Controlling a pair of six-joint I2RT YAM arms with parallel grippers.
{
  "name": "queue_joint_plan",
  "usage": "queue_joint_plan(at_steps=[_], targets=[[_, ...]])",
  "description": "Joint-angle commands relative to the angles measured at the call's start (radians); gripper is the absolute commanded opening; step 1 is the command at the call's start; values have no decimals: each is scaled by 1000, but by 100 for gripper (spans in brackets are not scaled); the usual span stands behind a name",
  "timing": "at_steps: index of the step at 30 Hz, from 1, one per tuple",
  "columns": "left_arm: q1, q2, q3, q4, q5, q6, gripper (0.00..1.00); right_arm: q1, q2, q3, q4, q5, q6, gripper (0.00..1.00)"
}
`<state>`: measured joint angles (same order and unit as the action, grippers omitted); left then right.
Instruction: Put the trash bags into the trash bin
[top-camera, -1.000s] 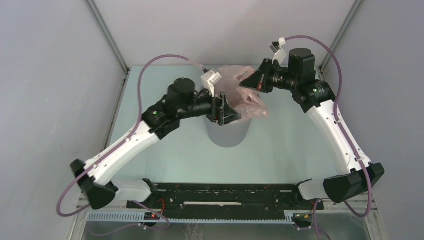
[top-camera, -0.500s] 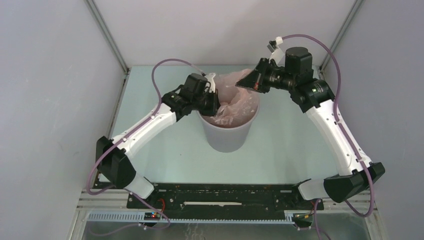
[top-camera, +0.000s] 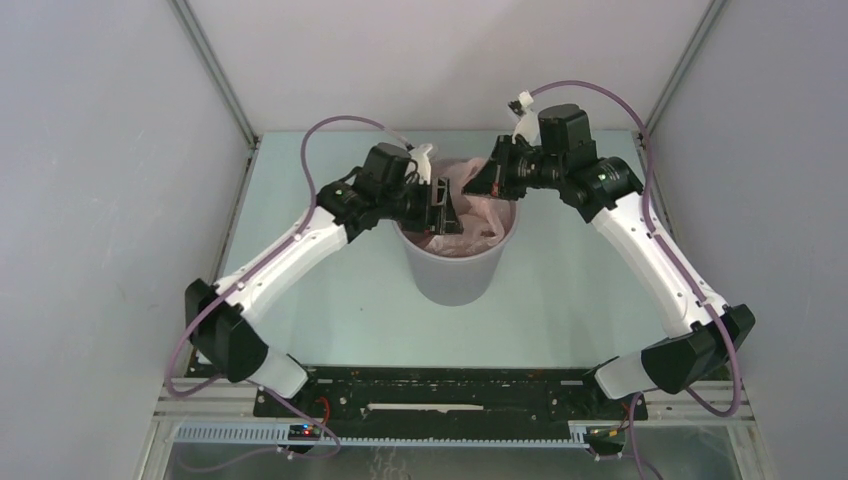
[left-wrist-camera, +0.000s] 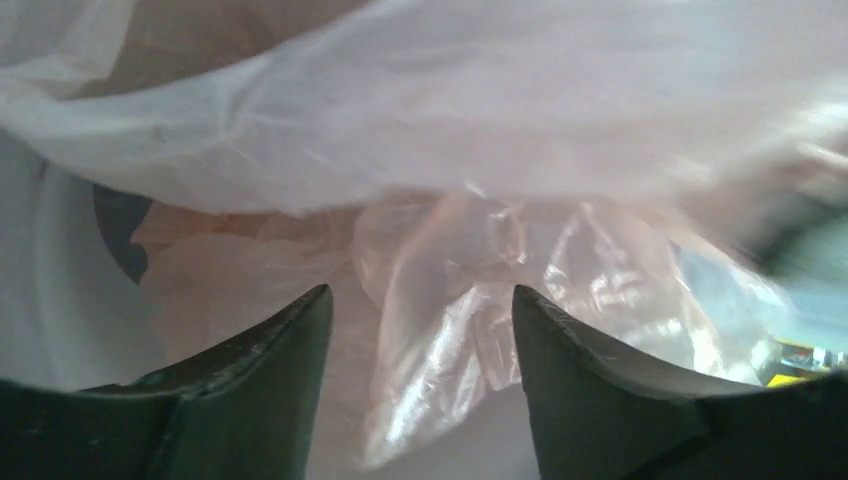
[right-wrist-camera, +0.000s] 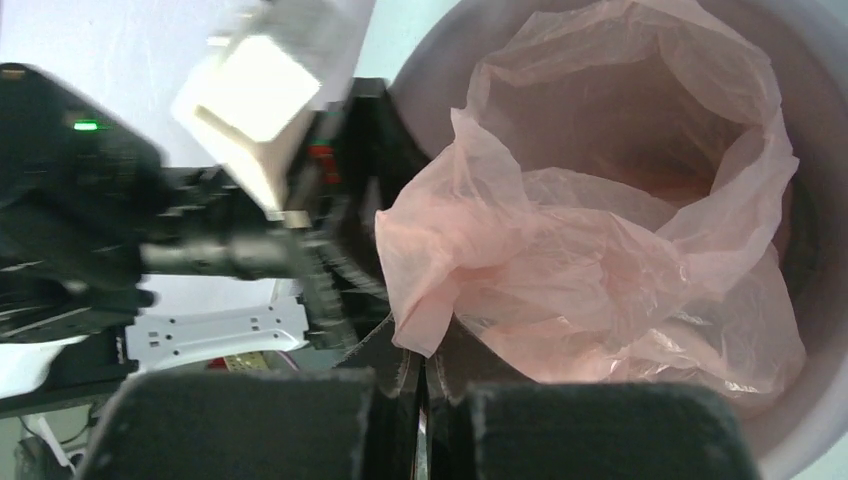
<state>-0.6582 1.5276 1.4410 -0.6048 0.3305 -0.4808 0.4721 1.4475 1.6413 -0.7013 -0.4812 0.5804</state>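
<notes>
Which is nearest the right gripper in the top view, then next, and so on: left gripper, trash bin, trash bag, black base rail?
From the right gripper:
1. trash bag, pinched in its grip.
2. trash bin, rim just beneath it.
3. left gripper, across the bin's mouth, to the left.
4. black base rail, far off at the near edge.

The worktop (top-camera: 560, 300) was viewed whole from above and behind the arm bases (top-camera: 275, 375), from well back, facing the far wall (top-camera: 440, 60). The left wrist view was pressed close to the bag (left-wrist-camera: 450, 280), framed below by its own fingers (left-wrist-camera: 270, 370). The right wrist view was aimed down into the bin (right-wrist-camera: 800, 440) from near its rim. The bag was shared by all three views.
</notes>
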Motion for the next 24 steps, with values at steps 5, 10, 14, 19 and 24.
queue_joint_plan(at_steps=[5,10,14,19,24], targets=[[8,-225,79,-5,119,2,90,-48,-31,-46,-22,-110,-125,0],[20,-282,134,86,105,-89,91,-41,2,-11,-73,-197,-187,0],[45,-278,107,241,130,-211,74,-28,2,-24,-72,-219,-182,10],[63,-206,137,261,148,-279,79,-55,-62,-93,13,-260,-88,49],[62,-176,119,277,194,-329,82,-110,-141,-222,215,-327,93,67]])
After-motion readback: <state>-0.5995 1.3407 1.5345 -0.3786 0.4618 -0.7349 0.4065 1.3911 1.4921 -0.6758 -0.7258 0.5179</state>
